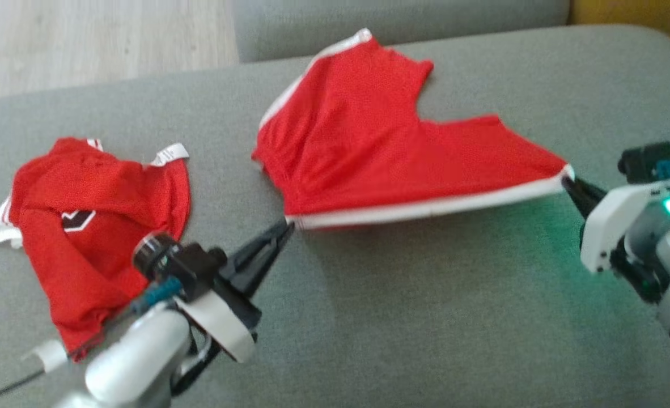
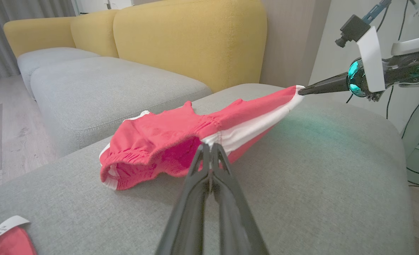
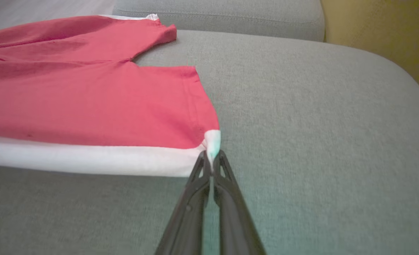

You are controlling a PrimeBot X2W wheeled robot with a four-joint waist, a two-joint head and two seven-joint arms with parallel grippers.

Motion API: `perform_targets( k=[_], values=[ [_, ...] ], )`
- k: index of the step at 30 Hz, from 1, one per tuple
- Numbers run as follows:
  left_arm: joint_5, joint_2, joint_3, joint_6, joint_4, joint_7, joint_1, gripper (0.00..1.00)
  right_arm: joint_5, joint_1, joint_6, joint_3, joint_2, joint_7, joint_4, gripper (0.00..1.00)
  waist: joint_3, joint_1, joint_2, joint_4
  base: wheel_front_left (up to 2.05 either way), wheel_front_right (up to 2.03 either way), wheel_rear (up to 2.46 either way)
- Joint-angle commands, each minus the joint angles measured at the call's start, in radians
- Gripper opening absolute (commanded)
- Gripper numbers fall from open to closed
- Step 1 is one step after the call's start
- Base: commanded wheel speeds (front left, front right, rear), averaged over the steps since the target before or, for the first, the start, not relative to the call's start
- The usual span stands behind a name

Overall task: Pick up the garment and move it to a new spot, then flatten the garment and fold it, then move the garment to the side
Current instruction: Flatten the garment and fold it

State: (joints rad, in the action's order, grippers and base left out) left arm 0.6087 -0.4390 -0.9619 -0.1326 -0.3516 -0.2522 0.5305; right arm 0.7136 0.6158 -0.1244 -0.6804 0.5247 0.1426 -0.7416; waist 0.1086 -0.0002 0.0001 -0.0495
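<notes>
— Where are the shorts?
— Strung between the left hand and right hand, far edge on the cushion.
— Grip?
— Each hand is clamped on a corner of the white band.

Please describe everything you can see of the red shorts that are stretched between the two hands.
The red shorts look like thin sports knit, with a white band along the near edge. The left hand and right hand each pinch one end of it, holding it taut and raised, while the far leg lies on the grey cushion.
</notes>
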Motion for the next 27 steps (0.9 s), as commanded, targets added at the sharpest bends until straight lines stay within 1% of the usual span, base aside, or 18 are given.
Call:
perform_targets(
  k=[1, 7, 11, 15, 21, 27],
  values=[
    [-0.009, -0.026, 0.055, 0.002, 0.029, -0.009, 0.022, 0.00, 0.012, -0.012, -0.006, -0.005, 0.040, 0.002, 0.030, 0.00, -0.025, 0.0002, -0.0001, 0.000, 0.00, 0.00, 0.00],
    [-0.025, -0.022, 0.030, 0.004, 0.054, -0.009, -0.064, 0.00, 0.062, -0.103, -0.006, -0.015, 0.084, 0.031, 0.100, 0.00, -0.081, 0.0002, -0.0001, -0.004, 0.00, 0.00, 0.00],
    [-0.020, -0.022, 0.015, 0.017, 0.084, -0.009, -0.115, 0.00, 0.085, -0.158, -0.006, -0.002, 0.116, 0.051, 0.152, 0.00, -0.101, 0.0002, -0.0001, -0.007, 0.00, 0.00, 0.00],
    [-0.015, -0.022, 0.002, 0.038, 0.131, 0.003, -0.149, 0.00, 0.089, -0.203, -0.006, 0.034, 0.147, 0.059, 0.207, 0.00, -0.104, 0.0002, -0.0001, -0.005, 0.00, 0.00, 0.00],
    [-0.010, -0.020, 0.016, 0.055, 0.166, 0.012, -0.128, 0.00, 0.050, -0.219, -0.006, 0.121, 0.156, 0.054, 0.265, 0.00, -0.065, 0.0002, -0.0001, 0.012, 0.00, 0.00, 0.00],
    [-0.006, -0.018, 0.050, 0.063, 0.160, 0.017, -0.061, 0.00, -0.040, -0.157, -0.006, 0.217, 0.133, 0.055, 0.307, 0.00, 0.016, 0.0002, -0.0001, 0.045, 0.00, 0.00, 0.00]
  ],
)
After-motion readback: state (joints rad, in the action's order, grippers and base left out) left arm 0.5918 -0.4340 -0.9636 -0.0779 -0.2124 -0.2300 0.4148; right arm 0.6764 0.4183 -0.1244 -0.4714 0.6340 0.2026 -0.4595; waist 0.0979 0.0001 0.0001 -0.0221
